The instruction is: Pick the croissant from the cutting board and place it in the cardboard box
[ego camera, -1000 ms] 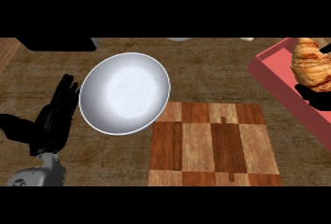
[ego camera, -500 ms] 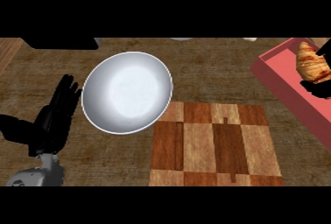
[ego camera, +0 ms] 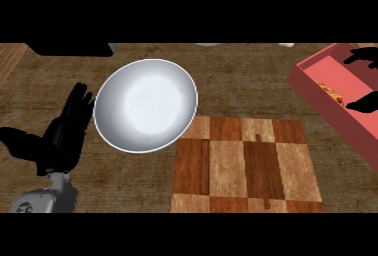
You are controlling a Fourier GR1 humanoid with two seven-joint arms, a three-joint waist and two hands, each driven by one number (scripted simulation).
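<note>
The right robot hand [ego camera: 365, 103] is shown only in part, as two dark portions at the right edge of the head view, positioned over the cardboard box [ego camera: 325, 111]. Whether it is released or clenched cannot be determined. The croissant [ego camera: 334, 93] is located inside the cardboard box, just left of the lower portion of the right robot hand and close to the box's left wall. Only a small part of the croissant is seen, and contact with the hand cannot be confirmed.

The cutting board [ego camera: 244, 165], of checked light and dark wood, is laid flat on the counter [ego camera: 244, 75], to the left of the right robot hand and nearer to the robot.

The left robot hand [ego camera: 65, 132] is held released at the left of the view, with its fingers straight and directed away from the robot. A white round plate [ego camera: 146, 105] is placed just to its right, between it and the cutting board. The plate's near rim is seen meeting the board's far left corner.
</note>
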